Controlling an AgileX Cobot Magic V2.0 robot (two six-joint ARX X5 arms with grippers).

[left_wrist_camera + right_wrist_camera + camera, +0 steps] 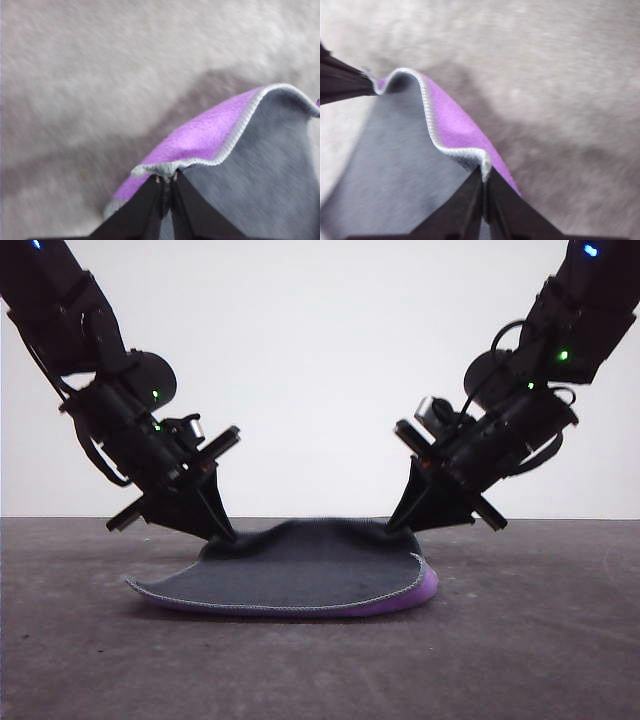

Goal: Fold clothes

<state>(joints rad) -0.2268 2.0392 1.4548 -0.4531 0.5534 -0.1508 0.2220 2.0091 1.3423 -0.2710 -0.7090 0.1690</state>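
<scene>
While pinched, cloth (pixel 300 575) grey up, purple beneath

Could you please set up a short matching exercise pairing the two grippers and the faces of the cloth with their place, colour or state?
Things:
1. left gripper
2. right gripper
3. upper face of the cloth
4. hem

Descriptions:
A. light grey stitching
B. dark grey
C. shut on the cloth's far corner, left side of the front view
D. shut on the cloth's far corner, right side of the front view

Pairs: 1-C, 2-D, 3-B, 4-A
</scene>
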